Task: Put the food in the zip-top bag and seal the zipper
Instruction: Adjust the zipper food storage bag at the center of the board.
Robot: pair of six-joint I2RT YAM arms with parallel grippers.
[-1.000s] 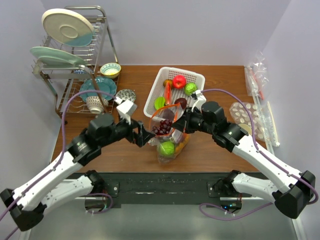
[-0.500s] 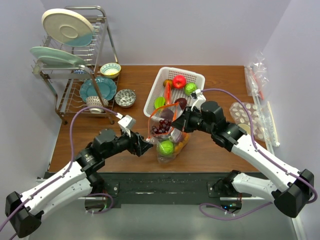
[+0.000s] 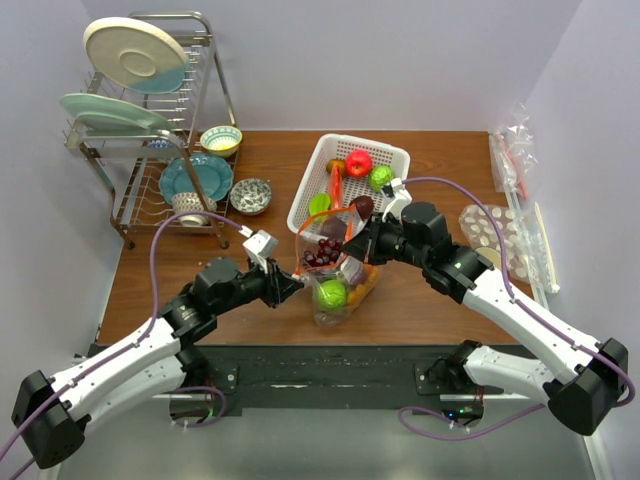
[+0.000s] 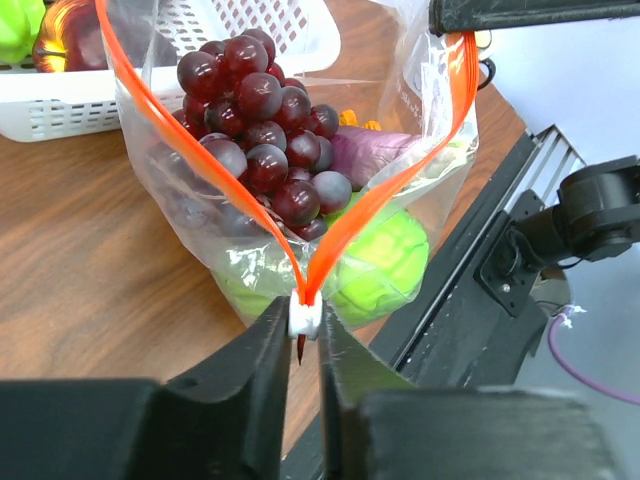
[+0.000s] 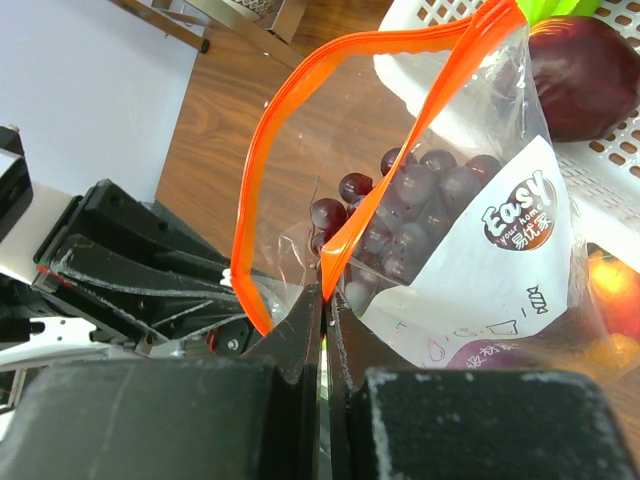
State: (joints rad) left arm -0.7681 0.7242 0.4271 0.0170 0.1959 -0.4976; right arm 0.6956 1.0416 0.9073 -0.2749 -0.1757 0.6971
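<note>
Two pinches on the zipper (image 4: 313, 280): my left fingers (image 4: 250, 400) clamp its white slider (image 4: 305, 320), right fingers (image 5: 295, 335) one side partway along; the bag (image 5: 480, 280) mouth gapes straight ahead between them.

Jaws tight on orange zipper (image 5: 405, 140)

Bright, even light, soft shadows; wrist-view foregrounds slightly blurred.
</note>
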